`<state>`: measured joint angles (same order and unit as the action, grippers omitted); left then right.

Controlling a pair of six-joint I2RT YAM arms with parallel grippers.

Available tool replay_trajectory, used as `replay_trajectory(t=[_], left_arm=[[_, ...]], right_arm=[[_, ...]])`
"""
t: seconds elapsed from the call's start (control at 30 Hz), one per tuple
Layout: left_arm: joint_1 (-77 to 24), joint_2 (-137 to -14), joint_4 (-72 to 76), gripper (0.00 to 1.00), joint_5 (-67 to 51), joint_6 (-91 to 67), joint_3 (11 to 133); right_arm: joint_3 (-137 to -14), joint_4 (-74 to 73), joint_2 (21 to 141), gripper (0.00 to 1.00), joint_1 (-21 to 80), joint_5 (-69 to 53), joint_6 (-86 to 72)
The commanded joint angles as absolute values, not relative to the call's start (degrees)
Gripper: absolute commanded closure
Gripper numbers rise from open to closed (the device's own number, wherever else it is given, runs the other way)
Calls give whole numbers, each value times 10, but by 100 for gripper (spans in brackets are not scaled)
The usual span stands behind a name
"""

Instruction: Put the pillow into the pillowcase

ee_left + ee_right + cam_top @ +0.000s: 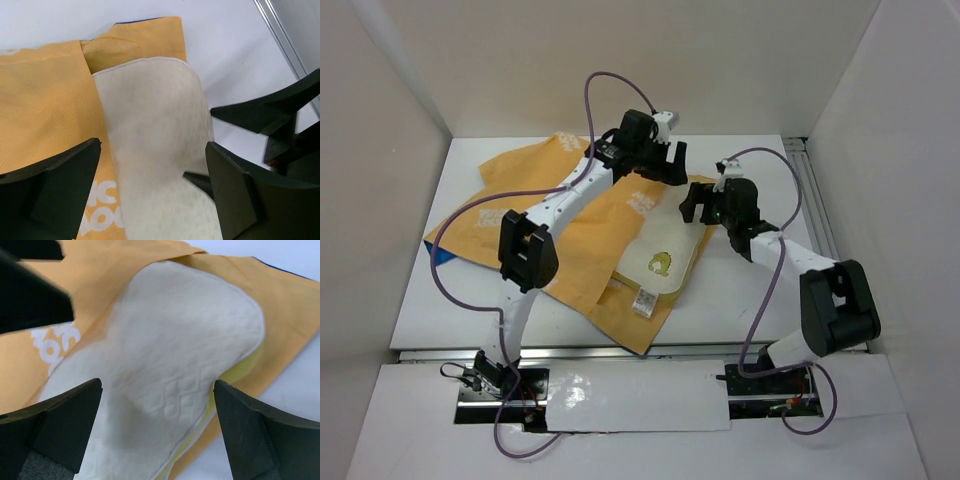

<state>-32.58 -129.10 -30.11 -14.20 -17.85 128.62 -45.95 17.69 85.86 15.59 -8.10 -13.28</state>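
Note:
The cream quilted pillow (pixel 663 258) lies on top of the mustard-orange pillowcase (pixel 520 215), with a small yellow mark near its near end. My left gripper (pixel 663 162) is open and hovers over the pillow's far end; the pillow (pixel 150 130) shows between its jaws, the pillowcase (pixel 45 110) to the left. My right gripper (pixel 696 203) is open just right of the pillow's far corner. In the right wrist view the pillow (pixel 170 360) lies below the open jaws on the pillowcase (pixel 280 305). Neither gripper holds anything.
The white table (pixel 740 300) is walled by white panels on three sides. A metal rail (pixel 817 205) runs along the right edge. A blue corner of the pillowcase (pixel 433 252) shows at the left. Purple cables loop over both arms.

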Motion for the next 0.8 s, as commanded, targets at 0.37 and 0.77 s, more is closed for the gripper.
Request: replay_trajectory(t=[0.37, 0.77], left_arm=[[-347, -847, -225, 0, 85, -300, 737], [-503, -721, -280, 0, 257, -466, 432]], right_arm=[[-546, -177, 686, 0, 320, 129, -88], [-545, -223, 728, 0, 498, 101, 11]])
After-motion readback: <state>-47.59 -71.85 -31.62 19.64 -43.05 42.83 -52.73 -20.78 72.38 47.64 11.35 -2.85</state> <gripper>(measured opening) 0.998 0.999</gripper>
